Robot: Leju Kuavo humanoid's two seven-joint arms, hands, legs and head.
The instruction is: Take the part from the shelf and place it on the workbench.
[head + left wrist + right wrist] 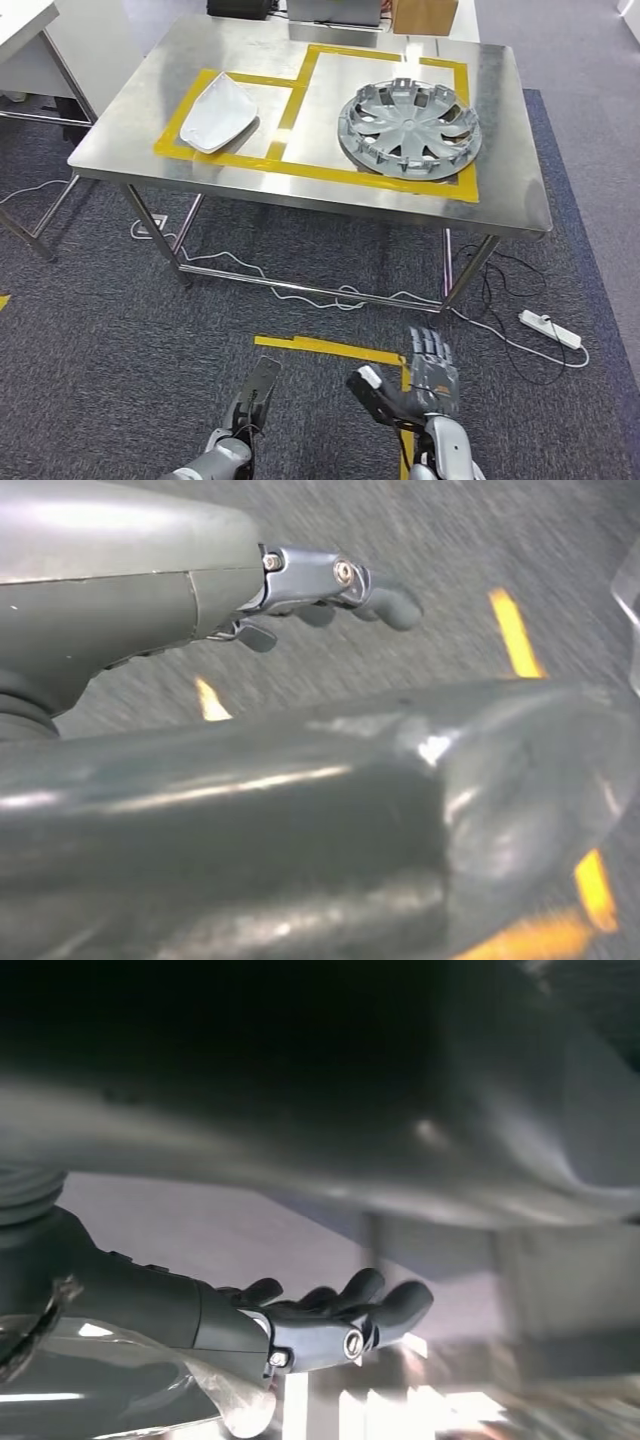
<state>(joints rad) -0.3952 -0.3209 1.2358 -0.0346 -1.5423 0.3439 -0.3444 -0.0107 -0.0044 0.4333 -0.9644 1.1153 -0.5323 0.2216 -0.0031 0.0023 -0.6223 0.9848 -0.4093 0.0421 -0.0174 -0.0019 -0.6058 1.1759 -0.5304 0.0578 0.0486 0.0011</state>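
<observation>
**Hands hang low and empty, parts up ahead on the bench (498, 190)**

Left hand (255, 392) hangs flat with fingers straight, holding nothing. Right hand (426, 375) is spread, thumb out, also empty. Both hover over the carpet, well short of the bench. The wheel cover (409, 128) sits flat inside the yellow tape (317, 170), ahead and nearer the right hand. The pale curved panel (217, 112) lies ahead-left, its long axis running diagonally. Looks like placing is done here.
</observation>
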